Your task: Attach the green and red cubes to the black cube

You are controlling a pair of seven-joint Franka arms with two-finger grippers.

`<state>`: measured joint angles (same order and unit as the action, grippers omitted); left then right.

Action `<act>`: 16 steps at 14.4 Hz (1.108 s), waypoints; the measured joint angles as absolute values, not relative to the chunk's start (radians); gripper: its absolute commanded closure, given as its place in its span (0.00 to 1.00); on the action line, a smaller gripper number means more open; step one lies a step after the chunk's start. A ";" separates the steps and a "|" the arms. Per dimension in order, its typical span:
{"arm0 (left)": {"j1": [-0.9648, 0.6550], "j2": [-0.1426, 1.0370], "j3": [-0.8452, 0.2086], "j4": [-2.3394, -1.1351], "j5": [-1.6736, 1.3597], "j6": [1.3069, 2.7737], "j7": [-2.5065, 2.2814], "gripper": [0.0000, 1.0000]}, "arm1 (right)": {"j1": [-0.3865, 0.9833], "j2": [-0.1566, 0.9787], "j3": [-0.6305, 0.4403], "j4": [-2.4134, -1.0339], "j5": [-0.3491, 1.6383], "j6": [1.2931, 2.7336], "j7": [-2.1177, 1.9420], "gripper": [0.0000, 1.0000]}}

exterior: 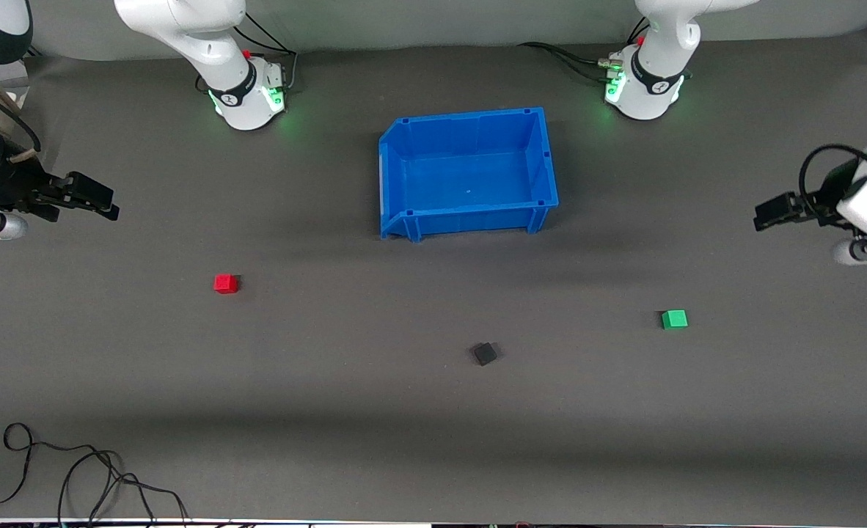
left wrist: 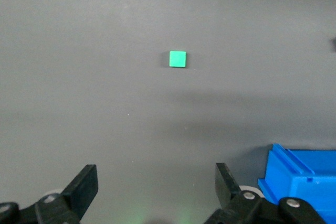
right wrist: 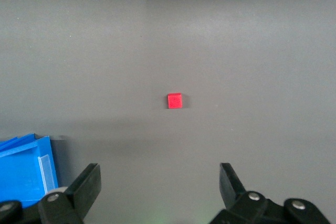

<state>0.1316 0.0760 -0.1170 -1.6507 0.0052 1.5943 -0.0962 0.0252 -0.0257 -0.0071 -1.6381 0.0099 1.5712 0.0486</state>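
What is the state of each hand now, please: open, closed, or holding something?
Left hand: open, holding nothing, up over the mat at the left arm's end.
Right hand: open, holding nothing, up over the mat at the right arm's end.

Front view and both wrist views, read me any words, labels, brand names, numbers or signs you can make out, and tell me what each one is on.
None can be read.
The blue bin, red cube, green cube and black cube carry no visible marking.
The dark bands on the arm bases bear a small pale mark, too small to read.
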 measured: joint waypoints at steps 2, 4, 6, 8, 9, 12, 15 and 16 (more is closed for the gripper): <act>0.150 0.111 -0.112 -1.691 0.033 1.646 -0.112 0.01 | 0.025 -0.022 -0.008 -1.643 0.010 1.575 0.049 0.00; 0.153 0.136 -0.111 -1.770 0.060 1.754 -0.144 0.01 | 0.025 -0.012 -0.009 -1.654 0.010 1.598 0.049 0.00; 0.156 0.170 -0.111 -1.827 0.065 1.860 -0.253 0.01 | 0.025 0.007 -0.009 -1.664 0.010 1.616 0.049 0.00; 0.158 0.216 -0.111 -1.843 0.066 1.931 -0.370 0.01 | 0.025 0.038 -0.009 -1.676 0.010 1.642 0.049 0.00; 0.158 0.240 -0.111 -1.845 0.066 1.952 -0.433 0.01 | 0.025 0.055 -0.010 -1.691 0.010 1.664 0.049 0.00; 0.158 0.308 -0.115 -1.847 0.063 1.985 -0.628 0.01 | 0.025 0.098 -0.010 -1.797 0.010 1.797 0.049 0.00; 0.143 0.373 -0.129 -1.847 0.056 2.068 -0.941 0.09 | 0.025 0.119 -0.010 -1.928 0.010 1.936 0.049 0.00; 0.131 0.401 -0.131 -1.847 0.053 2.099 -1.054 0.09 | 0.025 0.127 -0.010 -1.957 0.010 1.962 0.049 0.00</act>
